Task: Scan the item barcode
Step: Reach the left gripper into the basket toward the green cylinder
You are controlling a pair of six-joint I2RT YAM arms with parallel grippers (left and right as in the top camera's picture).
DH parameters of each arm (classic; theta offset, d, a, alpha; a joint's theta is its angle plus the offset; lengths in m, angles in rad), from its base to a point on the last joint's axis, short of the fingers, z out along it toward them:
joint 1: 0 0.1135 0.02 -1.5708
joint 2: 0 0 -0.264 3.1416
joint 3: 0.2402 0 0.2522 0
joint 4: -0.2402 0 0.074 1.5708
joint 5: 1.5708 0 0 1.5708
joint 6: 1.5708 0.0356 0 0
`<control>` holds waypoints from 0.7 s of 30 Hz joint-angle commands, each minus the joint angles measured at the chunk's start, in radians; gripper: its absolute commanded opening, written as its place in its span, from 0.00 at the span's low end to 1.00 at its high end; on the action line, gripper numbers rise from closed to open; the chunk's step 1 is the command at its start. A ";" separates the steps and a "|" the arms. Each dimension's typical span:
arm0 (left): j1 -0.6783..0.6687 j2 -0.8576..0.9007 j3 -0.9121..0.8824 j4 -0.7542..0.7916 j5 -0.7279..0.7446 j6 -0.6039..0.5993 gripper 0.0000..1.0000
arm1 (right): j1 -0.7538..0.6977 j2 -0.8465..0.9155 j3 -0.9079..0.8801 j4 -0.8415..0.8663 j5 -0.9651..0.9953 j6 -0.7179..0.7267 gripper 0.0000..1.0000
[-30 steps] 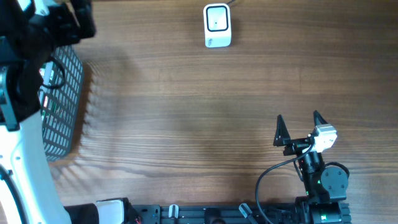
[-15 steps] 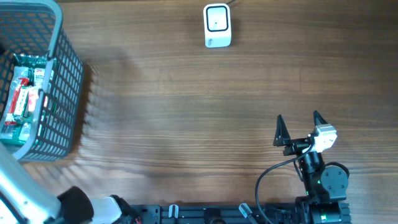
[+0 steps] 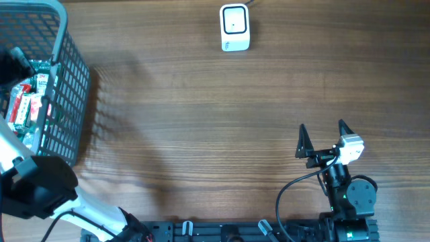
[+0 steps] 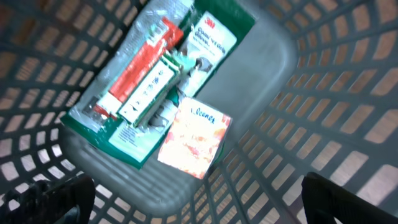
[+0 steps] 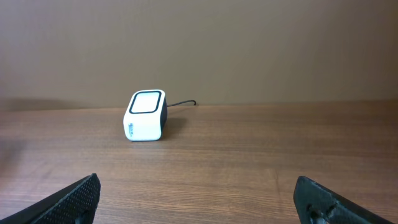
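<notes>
Black-tipped and spread full wide, with nothing between: so for the left gripper, hanging mouth-down over the grey mesh basket. Cannot tell whether already below the rim or just above it. Looks straight down on the goods lying flat on the basket floor: a tissue packet with an orange-flowered face near the middle, lying partly over a green-backed 3M pack, beside a bundle of red-and-white blister packs. Probably poised there to pick one item for scanning; cannot tell which, nor where any barcode sits. Judged to be at the very start of the task, with no item lifted yet and none shown to the reader.

Same for the right gripper: wide apart, empty, low at the near edge of the wooden table, aimed across at the white barcode scanner. Likely set back so as to leave the lane free.

Hemmed in on the left by sloping mesh walls on every side, so little room for sideways travel. Calls for a straight drop and a straight lift over the rim. Easiest bite, by the look of it, at the packet's free lower edge. Beyond the basket, open wood all the way to the scanner at the far edge, well apart from both arms, with its cable trailing off behind.
</notes>
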 commanded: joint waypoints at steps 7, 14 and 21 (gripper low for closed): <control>0.013 0.036 -0.152 0.020 0.007 0.043 1.00 | -0.006 -0.008 -0.001 0.003 -0.002 -0.005 0.99; 0.060 0.037 -0.318 0.140 0.015 0.043 1.00 | -0.006 -0.008 -0.001 0.003 -0.002 -0.005 1.00; 0.074 0.039 -0.404 0.228 0.095 0.095 1.00 | -0.006 -0.008 -0.001 0.003 -0.002 -0.005 1.00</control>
